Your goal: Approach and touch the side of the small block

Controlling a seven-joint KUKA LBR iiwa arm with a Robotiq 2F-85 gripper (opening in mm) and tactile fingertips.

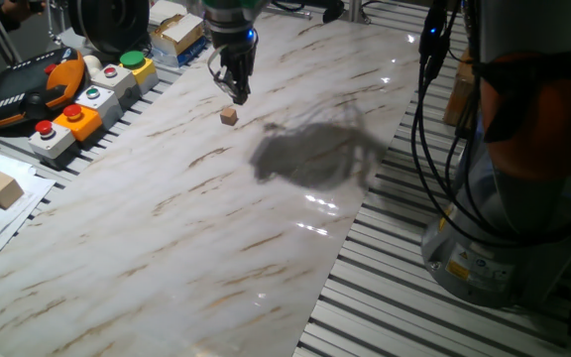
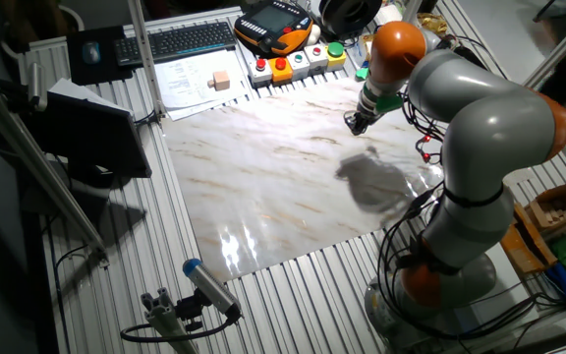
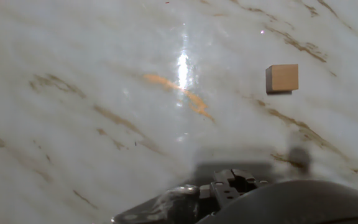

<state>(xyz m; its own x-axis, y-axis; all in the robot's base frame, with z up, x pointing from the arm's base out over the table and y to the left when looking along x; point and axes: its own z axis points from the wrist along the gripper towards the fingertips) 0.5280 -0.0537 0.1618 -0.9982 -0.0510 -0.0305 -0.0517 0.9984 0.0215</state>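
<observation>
The small block (image 1: 229, 116) is a tiny tan cube lying on the marble tabletop (image 1: 196, 228). My gripper (image 1: 239, 96) hangs well above and slightly behind it, not touching it. Its fingers come together at one tip with nothing held. In the hand view the small block (image 3: 282, 78) lies at the upper right, off to the side of the hand's axis, and my closed fingers show at the bottom edge. In the other fixed view my gripper (image 2: 352, 125) is near the table's far right, and I cannot make out the cube.
A larger pale wooden block (image 1: 3, 188) rests on papers at the left (image 2: 221, 81). Button boxes (image 1: 87, 104) and an orange-black pendant (image 1: 28, 84) line the table's far-left edge. The arm's base (image 1: 504, 198) and cables stand at the right.
</observation>
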